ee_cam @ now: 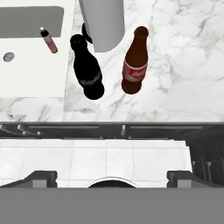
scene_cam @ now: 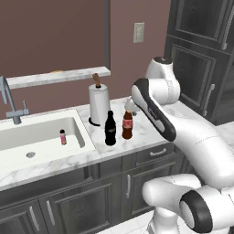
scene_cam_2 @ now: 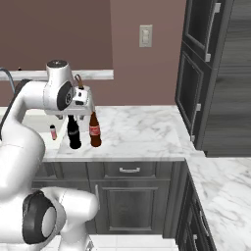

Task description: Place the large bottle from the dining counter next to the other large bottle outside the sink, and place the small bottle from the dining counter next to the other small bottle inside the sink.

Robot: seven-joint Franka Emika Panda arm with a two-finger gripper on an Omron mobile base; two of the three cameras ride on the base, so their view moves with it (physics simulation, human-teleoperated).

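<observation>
Tool (ee_cam: pixel 112 178): fingertips (ee_cam: pixel 42 178) stand far apart at the bottom edge of the hand view, nothing between them. The tool hangs above the bench front edge, looking down; floor tiles and the cabinet front (ee_cam: pixel 109 130) lie directly below it.

Bench (ee_cam: pixel 183 78), marbled top, just beyond the tool:
- Brown bottle (ee_cam: pixel 134 61), red label, upright, free of the tool, ahead of it and slightly right of centre in the hand view. In the right base view the brown bottle (scene_cam_2: pixel 95 130) stands just below the hand.
- Black bottle (ee_cam: pixel 86 68), upright, just beside the brown one on its sink side, close but not touching. Left base view: black bottle (scene_cam: pixel 110 129) left, brown bottle (scene_cam: pixel 127 124) right, both outside the basin.

Further back: paper towel roll (scene_cam: pixel 99 103) on its holder, upright, directly behind the two bottles.

Sink (scene_cam: pixel 77 119), white basin, to the left of the bottles. One small pink bottle (scene_cam: pixel 63 136) stands upright inside it near the right wall; the same small bottle (ee_cam: pixel 48 40) shows at upper left in the hand view, well apart from the tool. Drain (scene_cam: pixel 30 155) lies nearer the basin middle. Tap (scene_cam: pixel 11 107) at the basin's far left.

Wall outlet (scene_cam: pixel 138 32) above the bench.
</observation>
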